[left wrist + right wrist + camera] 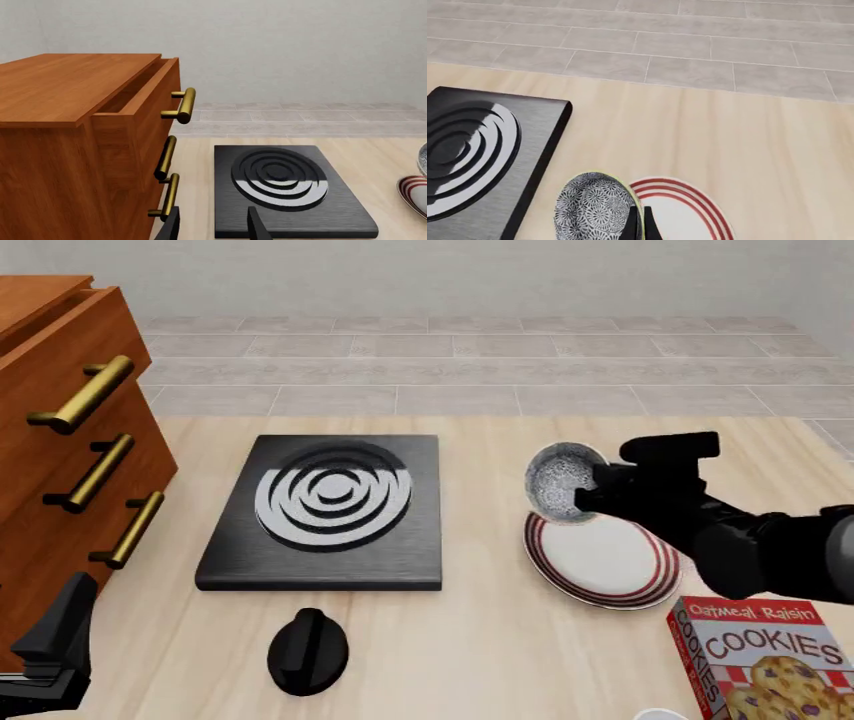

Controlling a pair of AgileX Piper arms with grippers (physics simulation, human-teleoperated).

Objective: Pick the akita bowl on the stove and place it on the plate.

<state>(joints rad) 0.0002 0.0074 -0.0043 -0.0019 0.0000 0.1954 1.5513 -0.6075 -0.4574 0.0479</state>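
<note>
Right gripper [583, 502] pinched closed on rim of bowl [561, 480]; fingers [639, 226] nearly together with only rim between. Bowl tipped on edge, speckled inside facing stove [327, 510], held over near edge of plate [607, 560], which lies directly under jaws. Stove off to side of jaws, burner bare.

Left gripper [213, 225] parted, nothing between fingers; stove ahead of jaws, drawers [80, 150] beside.

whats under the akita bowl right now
The akita bowl, tilted and clamped at its rim by the right end effector, sits above the near-stove edge of the red-ringed plate. Whether it touches the plate cannot be told. The stove burner is bare.
</note>
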